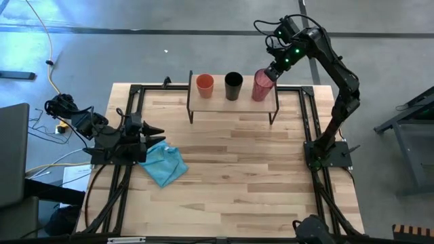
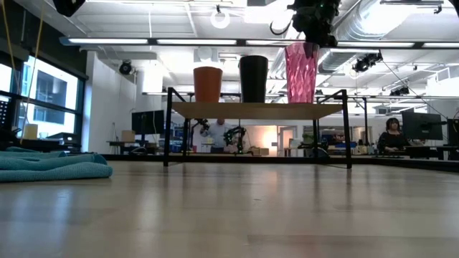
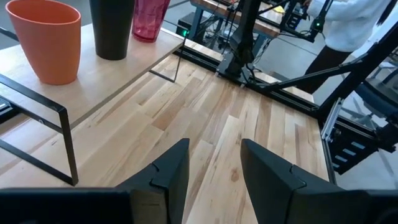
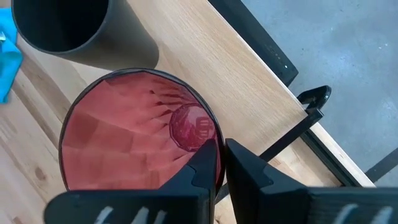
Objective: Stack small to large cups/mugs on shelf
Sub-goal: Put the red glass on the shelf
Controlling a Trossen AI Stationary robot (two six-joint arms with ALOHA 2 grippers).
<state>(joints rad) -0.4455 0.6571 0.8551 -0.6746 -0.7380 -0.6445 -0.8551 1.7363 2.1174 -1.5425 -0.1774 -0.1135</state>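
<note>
The right gripper [image 4: 219, 163] pinches the rim of the empty pink tumbler [image 1: 262, 86], standing on the shelf [image 1: 217, 101] beside the empty black cup [image 1: 233, 86] and orange cup [image 1: 205, 85].

The bench [image 1: 230, 169] carries the shelf [image 1: 232, 104] at twelve o'clock, holding orange cup [image 1: 205, 85], black cup [image 1: 233, 85] and pink tumbler [image 1: 261, 86], and a blue cloth [image 1: 165, 163] at nine.
</note>
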